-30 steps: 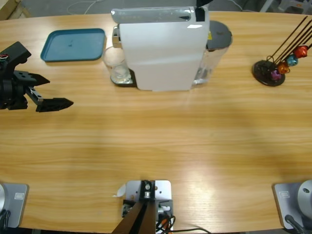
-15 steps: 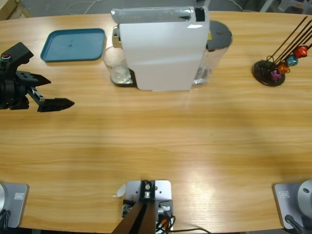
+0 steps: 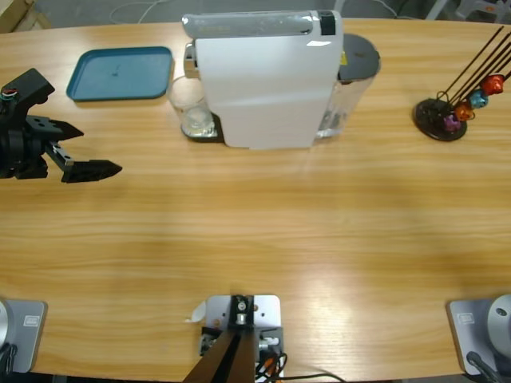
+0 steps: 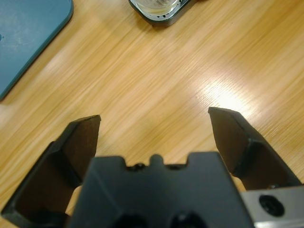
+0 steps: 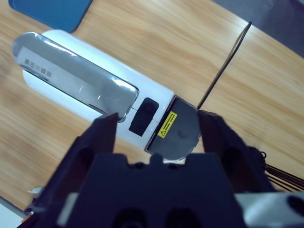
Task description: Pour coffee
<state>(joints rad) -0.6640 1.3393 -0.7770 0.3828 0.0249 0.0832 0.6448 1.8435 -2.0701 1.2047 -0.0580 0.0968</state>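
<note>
High view, reading from nine o'clock across to three: the left gripper [image 3: 78,154] sits low over the bare wooden worktop [image 3: 255,239] at the far left, its black fingers [image 3: 89,170] spread apart and released, holding nothing. Just beyond it, toward eleven o'clock, lies a flat teal plastic tray [image 3: 120,73], which carries nothing. Next comes a small clear glass tumbler [image 3: 192,108] standing on the drip stand at the left end of a boxy white coffee machine [image 3: 267,76]; no coffee shows in that glass. Behind the machine's right end is its grey-lidded clear water tank [image 3: 355,60]. Far out at two o'clock, a black wire stand [image 3: 441,118] holds shiny coloured capsules [image 3: 479,97] on its stems.

Left wrist view confirms it: the open fingers [image 4: 76,142] point at the tumbler [image 4: 159,7], which stands well apart at twelve o'clock. Right wrist view looks down on the machine [image 5: 95,95] from above, with the right gripper [image 5: 159,126] hanging high, its fingers parted and empty.

By my reading, the task is at the approach stage, with the glass not yet grasped. The next move calls for the left arm to advance toward one o'clock, straddle the tumbler and close squarely on its wall, keeping it upright as it comes off the stand.
</note>
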